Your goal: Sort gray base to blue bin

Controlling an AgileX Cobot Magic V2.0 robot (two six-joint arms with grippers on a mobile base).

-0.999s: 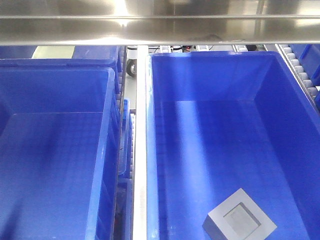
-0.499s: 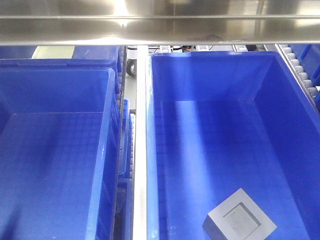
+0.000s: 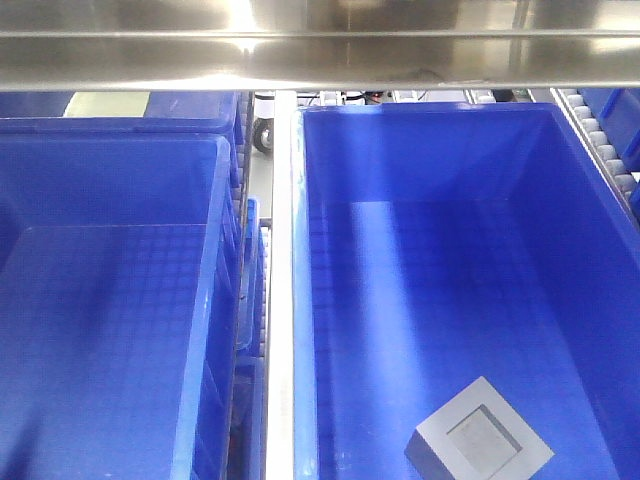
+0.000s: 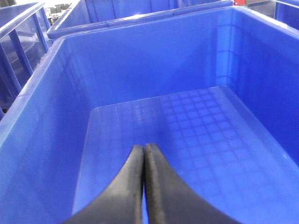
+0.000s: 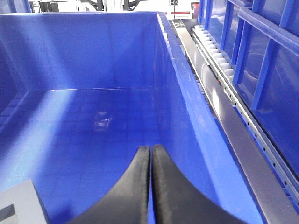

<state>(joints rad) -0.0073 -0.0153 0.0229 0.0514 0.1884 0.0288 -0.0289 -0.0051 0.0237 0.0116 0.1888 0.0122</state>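
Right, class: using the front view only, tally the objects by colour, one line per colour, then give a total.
Blue: 2, the left bin and the right blue bin.
Gray: 1, the gray base, lying on the right bin's floor.
Total: 3.

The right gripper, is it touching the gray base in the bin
Apart. The right wrist view shows the right gripper shut and empty over bare blue bin floor, the gray base off at lower left.

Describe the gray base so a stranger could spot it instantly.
Find the metal rail dividing two big blue crates. In the blue bin to its right, look at the near part of the floor: the gray base lies there, a matte block with a square recess, the only non-blue thing inside.
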